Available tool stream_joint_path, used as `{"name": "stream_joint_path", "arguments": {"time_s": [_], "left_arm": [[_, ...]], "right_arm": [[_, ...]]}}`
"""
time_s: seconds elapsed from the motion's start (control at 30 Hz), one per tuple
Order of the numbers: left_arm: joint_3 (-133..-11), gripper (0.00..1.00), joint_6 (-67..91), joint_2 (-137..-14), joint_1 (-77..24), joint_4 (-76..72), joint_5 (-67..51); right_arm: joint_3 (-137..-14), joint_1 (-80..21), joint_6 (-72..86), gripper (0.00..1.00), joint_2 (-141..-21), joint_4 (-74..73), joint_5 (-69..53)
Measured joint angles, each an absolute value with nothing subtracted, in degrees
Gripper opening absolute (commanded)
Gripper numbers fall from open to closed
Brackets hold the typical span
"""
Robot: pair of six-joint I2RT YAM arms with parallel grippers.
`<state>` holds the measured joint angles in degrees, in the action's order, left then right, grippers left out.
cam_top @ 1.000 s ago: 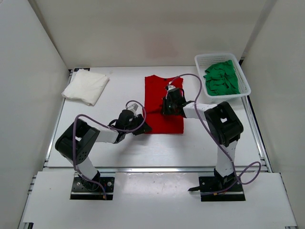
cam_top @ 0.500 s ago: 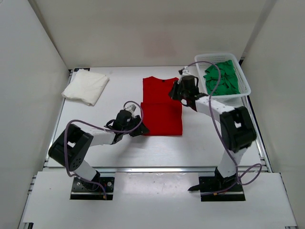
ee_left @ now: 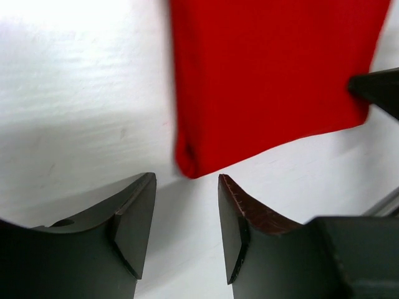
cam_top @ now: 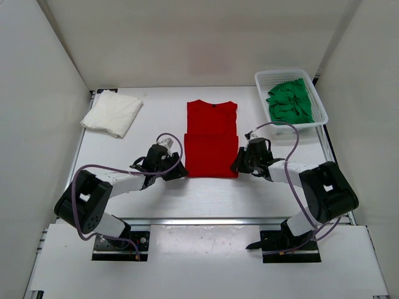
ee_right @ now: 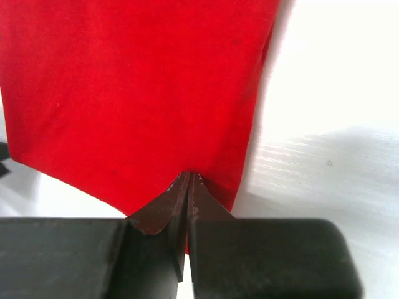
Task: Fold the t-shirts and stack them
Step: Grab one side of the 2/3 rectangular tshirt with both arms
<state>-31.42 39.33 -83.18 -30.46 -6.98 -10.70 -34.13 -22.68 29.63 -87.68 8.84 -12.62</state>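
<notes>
folded white cloth t-shirt [cam_top: 112, 113] at the table's [cam_top: 162, 121] far left corner; bright red cloth t-shirt [cam_top: 212, 140] half folded mid-table; green cloth t-shirt [cam_top: 290, 103] waits in white mesh basket [cam_top: 259, 85]. left gripper [ee_left: 186, 184] gapes and right gripper [ee_right: 188, 179] is pressed together, both at red's near corners.

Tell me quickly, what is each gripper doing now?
Left gripper: open, empty.
Right gripper: shut at the red t-shirt's edge; a grip cannot be told.

Plain red shirt [cam_top: 212, 140] on a white surface [cam_top: 206, 190]; plain white shirt [cam_top: 112, 113]; green shirt [cam_top: 290, 103] in a white mesh basket [cam_top: 261, 79].
</notes>
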Motion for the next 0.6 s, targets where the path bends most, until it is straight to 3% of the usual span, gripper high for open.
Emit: {"name": "stream_joint_path", "arguments": {"time_s": [0.07,0.13,0.2,0.3,0.43,0.6], "left_arm": [[-30.7,0.57,39.1,-83.6,-30.4,-6.5,-10.5],[-30.6,0.57,39.0,-83.7,-30.4,-6.9,-10.5],[-30.6,0.57,39.0,-83.7,-30.5,-7.2,-10.5],[-30.6,0.55,39.0,-84.0,-30.7,-7.7,-10.3],[-30.6,0.49,39.3,-85.2,-30.9,-9.4,-10.3],[-30.9,0.39,39.9,-87.0,-31.8,-11.5,-10.3]], "right_arm": [[-33.5,-22.4,29.9,0.02,-87.4,10.0,-13.0],[-32.9,-22.4,29.9,0.12,-86.7,10.3,-13.4],[-31.9,-22.4,29.8,0.29,-84.7,9.8,-13.8],[-29.3,-22.2,29.3,0.39,-78.7,8.7,-13.7],[-25.1,-20.0,28.9,0.4,-71.7,8.5,-13.9],[-22.6,-18.8,29.1,0.4,-74.0,9.1,-15.7]]}}
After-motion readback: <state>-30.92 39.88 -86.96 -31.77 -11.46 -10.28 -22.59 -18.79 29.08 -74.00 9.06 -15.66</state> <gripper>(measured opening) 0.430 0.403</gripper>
